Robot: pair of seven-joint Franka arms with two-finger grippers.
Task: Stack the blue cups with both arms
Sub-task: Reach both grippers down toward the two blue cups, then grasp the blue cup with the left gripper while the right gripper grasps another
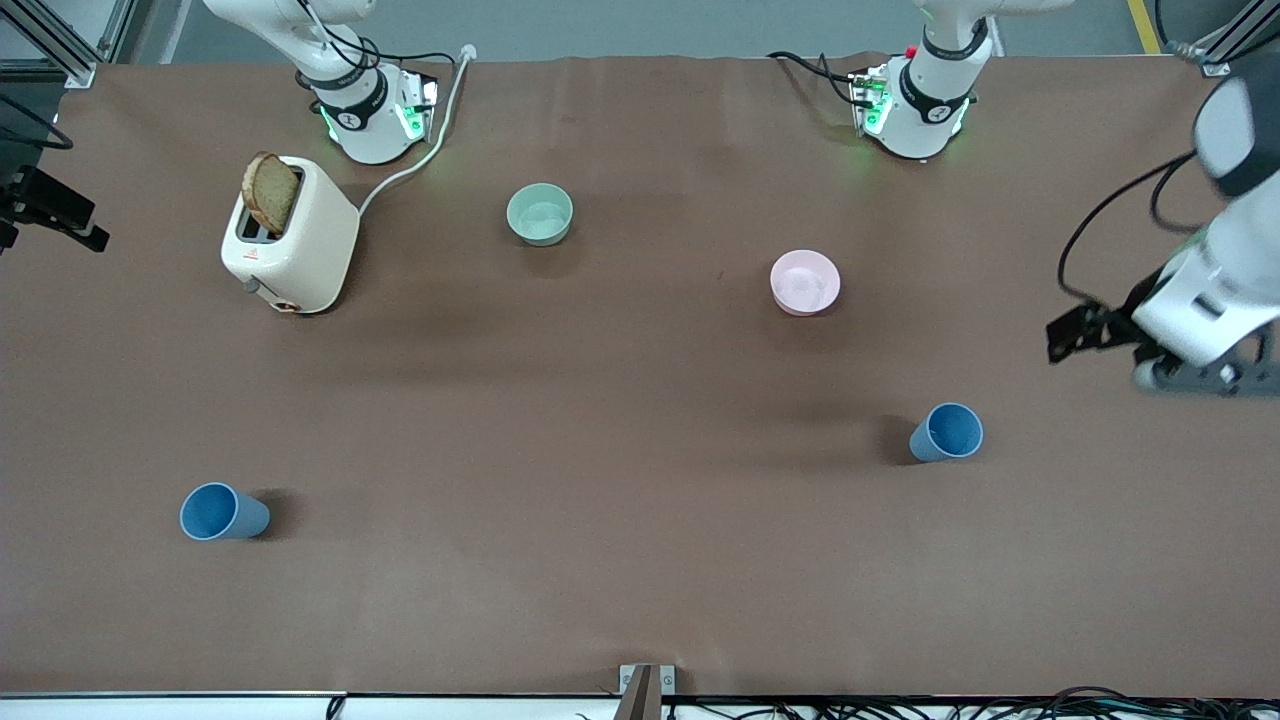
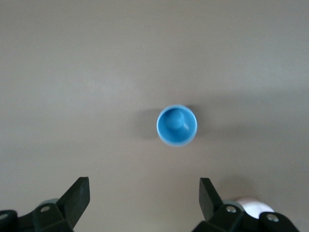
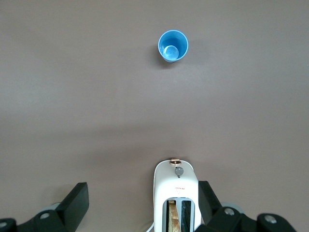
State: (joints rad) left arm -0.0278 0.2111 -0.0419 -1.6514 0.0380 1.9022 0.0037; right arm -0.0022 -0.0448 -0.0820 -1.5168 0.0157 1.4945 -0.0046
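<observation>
Two blue cups stand upright on the brown table, open end up. One cup [image 1: 222,512] is toward the right arm's end, and it also shows in the right wrist view [image 3: 173,46]. The other cup [image 1: 947,432] is toward the left arm's end, and it also shows in the left wrist view [image 2: 177,125]. My left gripper [image 1: 1195,378] hangs in the air at the left arm's end of the table, beside that cup; its wrist view shows it [image 2: 145,198] open and empty. My right gripper [image 3: 142,203] is open and empty, high over the toaster, and at the left edge of the front view.
A cream toaster [image 1: 292,240] with a slice of bread in it stands near the right arm's base, and its cord runs toward the base. A pale green bowl [image 1: 540,213] and a pink bowl [image 1: 805,282] sit farther from the front camera than the cups.
</observation>
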